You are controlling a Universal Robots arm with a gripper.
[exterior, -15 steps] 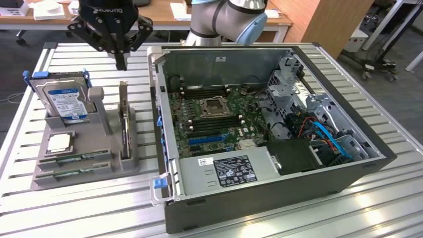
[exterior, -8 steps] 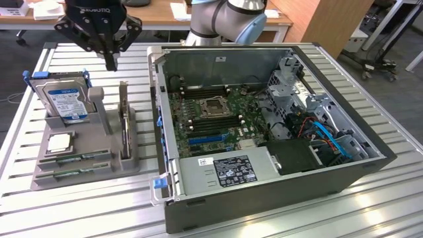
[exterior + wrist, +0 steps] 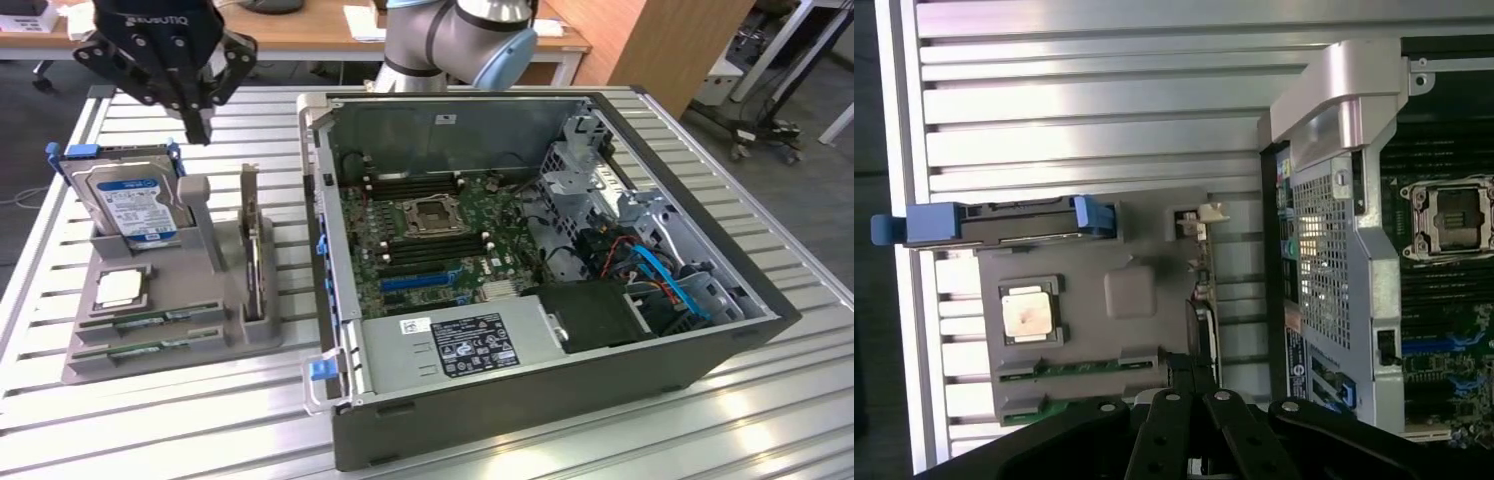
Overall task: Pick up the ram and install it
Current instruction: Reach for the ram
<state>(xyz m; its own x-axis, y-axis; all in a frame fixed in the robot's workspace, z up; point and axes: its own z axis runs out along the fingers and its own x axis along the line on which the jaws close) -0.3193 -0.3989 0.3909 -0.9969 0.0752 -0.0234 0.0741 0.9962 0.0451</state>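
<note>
Two ram sticks, thin green boards, stand on edge in slots at the front of a grey holder: ram (image 3: pixel 151 320) (image 3: pixel 1080 367) and a second ram (image 3: pixel 131 350) (image 3: pixel 1037 408). My gripper (image 3: pixel 198 128) (image 3: pixel 1190 368) hangs high above the right side of the holder, near the expansion card. Its black fingers are pressed together with nothing between them, well away from the ram. The open computer case (image 3: pixel 534 400) lies beside the holder, its motherboard (image 3: pixel 441 235) and dark memory slots (image 3: pixel 414 184) facing up.
The holder (image 3: pixel 174 355) also carries a blue-bracketed hard drive (image 3: pixel 1004 222), a processor chip (image 3: pixel 120 288) (image 3: pixel 1029 312) and an upright dark expansion card (image 3: pixel 251 245). Everything rests on a slatted aluminium table (image 3: pixel 40 420). The arm's base (image 3: pixel 454 40) stands behind the case.
</note>
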